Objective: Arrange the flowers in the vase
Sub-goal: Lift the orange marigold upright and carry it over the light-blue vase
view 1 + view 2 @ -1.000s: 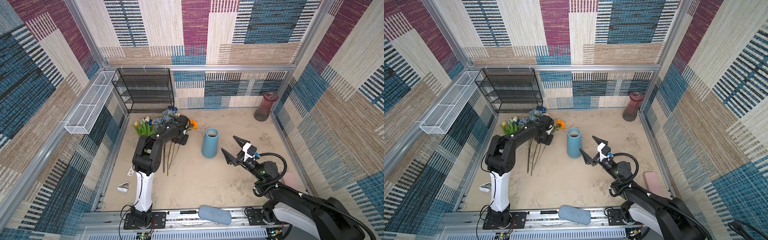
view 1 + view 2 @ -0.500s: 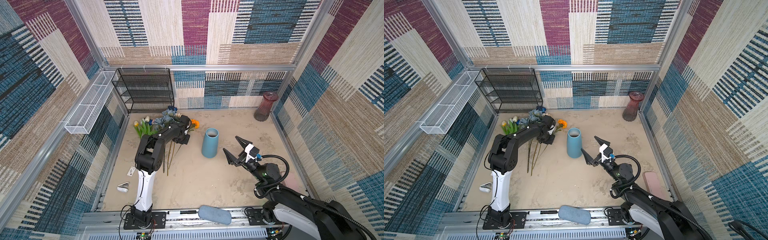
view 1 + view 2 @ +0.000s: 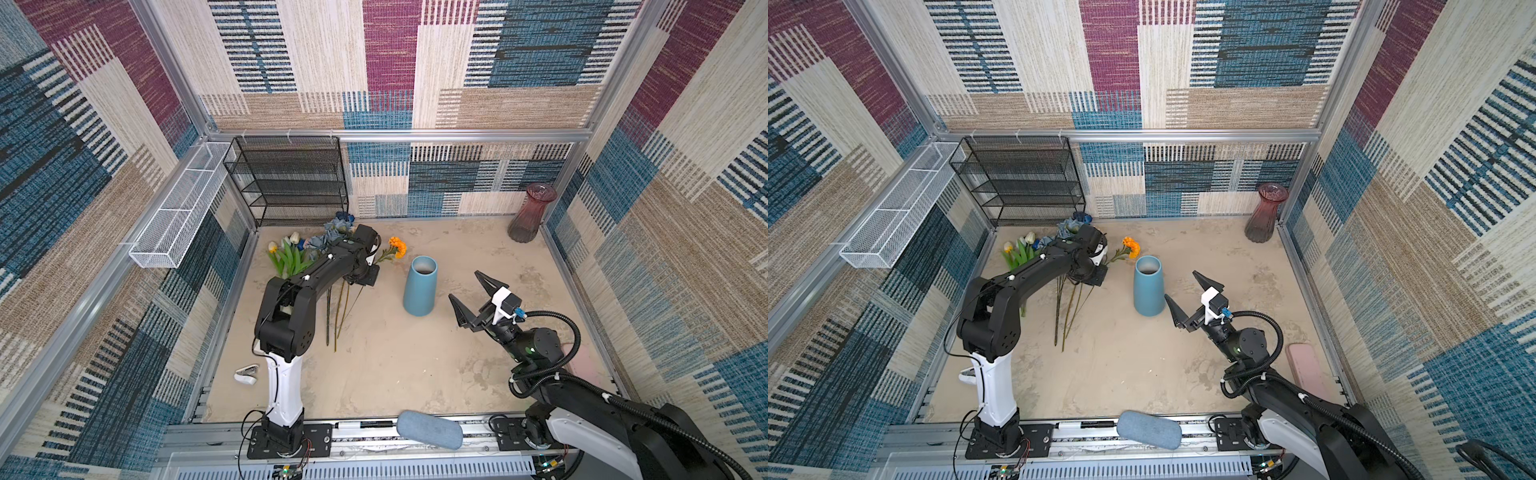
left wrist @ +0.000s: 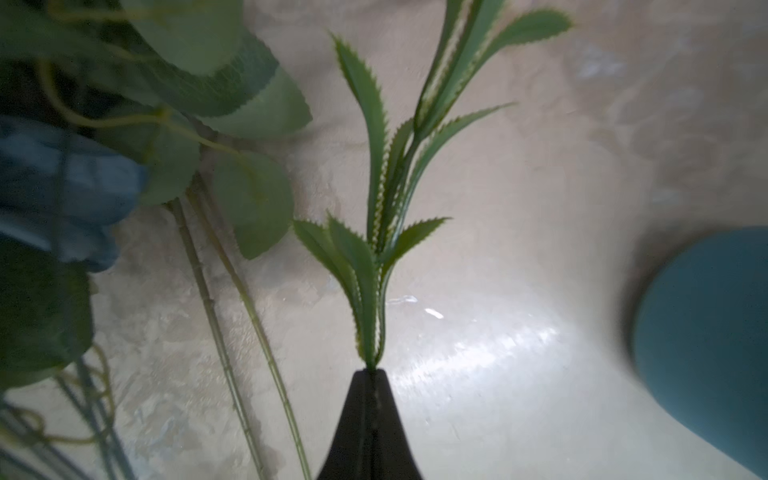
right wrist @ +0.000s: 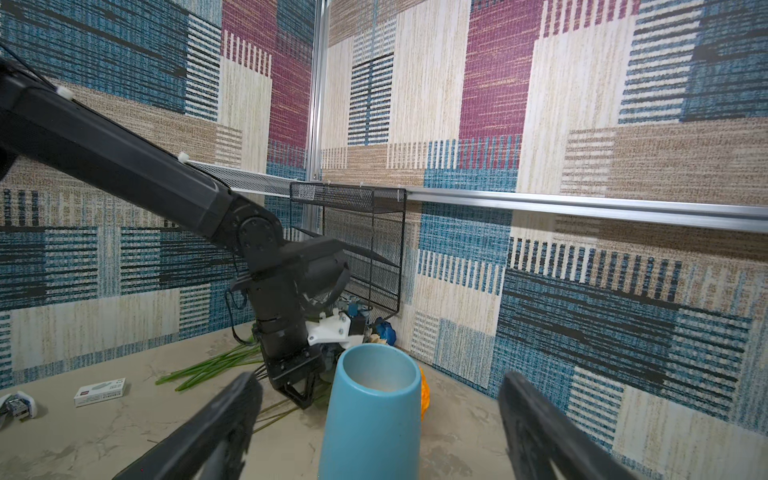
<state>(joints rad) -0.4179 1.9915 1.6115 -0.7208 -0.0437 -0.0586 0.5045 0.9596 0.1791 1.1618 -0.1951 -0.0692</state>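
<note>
left claw (image 4: 371, 376) pinching the orange marigold (image 3: 397, 246) by its serrated-leaf stem, likely for carrying to the vase (image 3: 420, 286) mid-bench | right claw (image 3: 464, 286) hanging spread beside the vase, probably to steady it | other flowers (image 3: 316, 245) lying at the bench's (image 3: 415, 374) rear-left corner | left arm (image 3: 316, 274) hiding the pinch in both top views

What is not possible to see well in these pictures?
- Tips of the left gripper: under its wrist, both top views.
- Bloom of the leafy stem it holds: cut off by left wrist view's edge.
- Number of flowers: left arm covers them, top views.
- Inside of the blue vase: shadowed, top views.
</note>
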